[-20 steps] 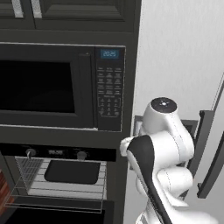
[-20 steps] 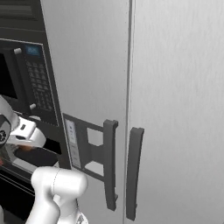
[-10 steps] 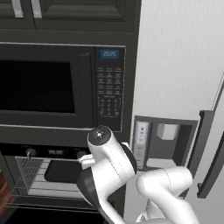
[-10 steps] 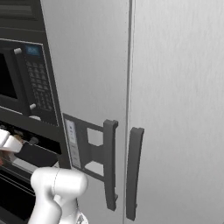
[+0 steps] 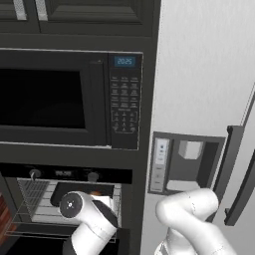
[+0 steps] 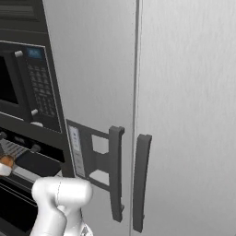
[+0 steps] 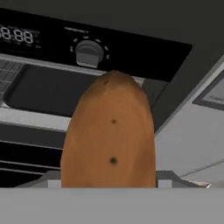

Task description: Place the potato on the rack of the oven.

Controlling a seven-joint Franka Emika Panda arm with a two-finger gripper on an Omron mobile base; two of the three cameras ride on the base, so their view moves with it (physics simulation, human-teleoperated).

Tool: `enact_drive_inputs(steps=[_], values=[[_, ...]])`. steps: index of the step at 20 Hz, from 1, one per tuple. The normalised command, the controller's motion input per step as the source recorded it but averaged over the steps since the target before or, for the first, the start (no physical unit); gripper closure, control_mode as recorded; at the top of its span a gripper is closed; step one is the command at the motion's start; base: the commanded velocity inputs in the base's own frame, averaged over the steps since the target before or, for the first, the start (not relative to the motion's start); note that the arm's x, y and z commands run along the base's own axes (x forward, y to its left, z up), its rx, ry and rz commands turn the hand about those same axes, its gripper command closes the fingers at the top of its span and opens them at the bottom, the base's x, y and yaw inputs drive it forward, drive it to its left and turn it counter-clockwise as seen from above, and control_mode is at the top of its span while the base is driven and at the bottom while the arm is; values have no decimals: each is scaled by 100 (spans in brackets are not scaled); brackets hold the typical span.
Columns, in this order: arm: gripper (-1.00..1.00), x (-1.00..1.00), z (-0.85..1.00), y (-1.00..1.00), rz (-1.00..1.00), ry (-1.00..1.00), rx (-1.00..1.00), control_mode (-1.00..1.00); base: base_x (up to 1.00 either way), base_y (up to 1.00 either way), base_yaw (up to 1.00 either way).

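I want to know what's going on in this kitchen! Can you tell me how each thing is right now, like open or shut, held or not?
Small orange-brown potato: held up in the pincer, in front of the oven.
Black built-in oven: open, inside showing.
Silvery wire rack: inside the oven, potato not on it yet.
Flat black tray: lying in the oven.
Black microwave with keypad: door shut, clock lit.
Grey fridge: doors shut.

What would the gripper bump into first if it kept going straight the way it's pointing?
Probably the oven. The gripper holds the potato, which points at the black tray inside, just under the control strip's knob. Depth is hard to judge, so the potato might touch the tray or the strip first.
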Motion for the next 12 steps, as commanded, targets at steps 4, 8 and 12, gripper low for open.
enact_drive_inputs(steps=[4,8,12], values=[[100,61,-69,99,-2,0,-4,-100,0,0,0],[100,72,-49,79,0,0,-2,-100,0,0,0],[100,66,-30,3,0,-1,-1,-100,0,0,0]])
